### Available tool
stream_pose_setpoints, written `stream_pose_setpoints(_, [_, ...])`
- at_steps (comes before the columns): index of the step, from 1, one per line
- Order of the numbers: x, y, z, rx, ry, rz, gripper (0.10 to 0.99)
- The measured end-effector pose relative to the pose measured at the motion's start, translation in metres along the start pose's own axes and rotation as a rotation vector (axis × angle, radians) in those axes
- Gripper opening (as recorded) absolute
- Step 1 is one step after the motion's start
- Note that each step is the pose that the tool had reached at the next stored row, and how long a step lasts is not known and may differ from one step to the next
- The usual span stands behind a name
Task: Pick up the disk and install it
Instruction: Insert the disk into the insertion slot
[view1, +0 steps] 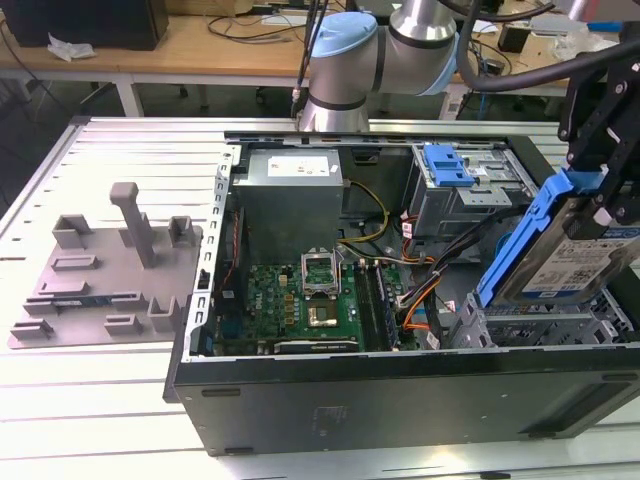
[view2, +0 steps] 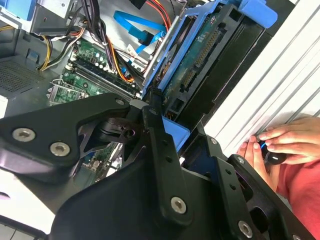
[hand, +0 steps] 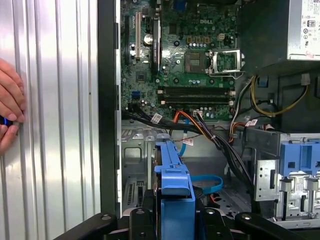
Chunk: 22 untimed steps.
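Over one open computer case (view1: 400, 385), one tool (view1: 603, 190) pinches one tilted disk (view1: 575, 262); one bare blue clip (view1: 446, 165) lies apart.

A silver, ribbed aluminium table (view1: 120, 420) with long slots carries everything. On the exterior view's left lies a flat grey plastic fixture plate (view1: 110, 270) with upright posts and blocks. Just to its right, an open black metal computer case (view1: 400, 395) lies on its side. In the first wrist view a person's hand (hand: 10, 105) rests on the ribs near the case.
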<state>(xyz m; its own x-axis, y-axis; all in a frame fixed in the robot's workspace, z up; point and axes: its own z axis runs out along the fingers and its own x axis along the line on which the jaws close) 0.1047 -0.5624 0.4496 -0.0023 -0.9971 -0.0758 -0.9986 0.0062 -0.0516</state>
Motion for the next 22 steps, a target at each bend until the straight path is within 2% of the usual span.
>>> stream_pose_setpoints(20, [0.0021, -0.0004, 0.0156, 0.000, -0.0001, 0.000, 0.369])
stream_pose_setpoints(22, [0.0038, 0.0004, 0.0310, 0.000, -0.0001, 0.000, 0.369])
